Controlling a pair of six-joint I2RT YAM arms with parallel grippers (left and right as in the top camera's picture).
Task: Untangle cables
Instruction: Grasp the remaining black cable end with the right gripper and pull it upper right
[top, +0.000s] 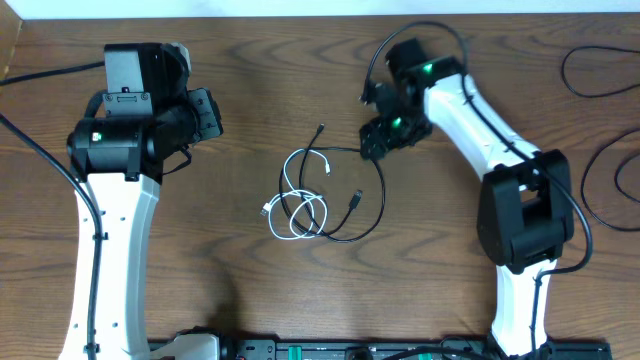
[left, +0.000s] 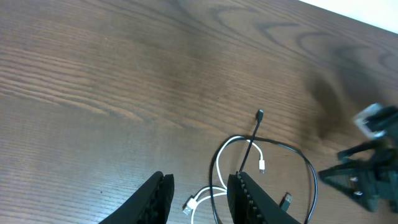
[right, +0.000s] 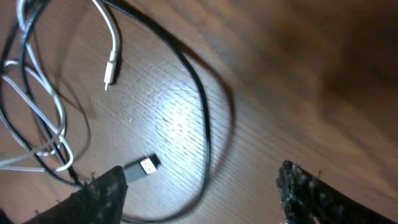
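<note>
The cables lie tangled mid-table. In the overhead view the black cable (top: 380, 195) makes a wide loop, and the white cable (top: 290, 222) coils in small loops inside its left part. My left gripper (top: 210, 115) is left of them and apart from them. In its wrist view it (left: 199, 199) is open and empty above the wood, with a white connector (left: 189, 204) on the table below the gap. My right gripper (top: 372, 145) hovers at the loop's upper right. Seen from the right wrist, it (right: 202, 199) is open wide, and the black cable (right: 202, 106) runs between its fingers beside a black plug (right: 140, 167).
Thicker black wires (top: 600, 70) lie looped at the table's right edge, with another one (top: 615, 190) below them. A black strip of equipment (top: 330, 350) runs along the front edge. The table's far edge (top: 300, 10) meets a white surface.
</note>
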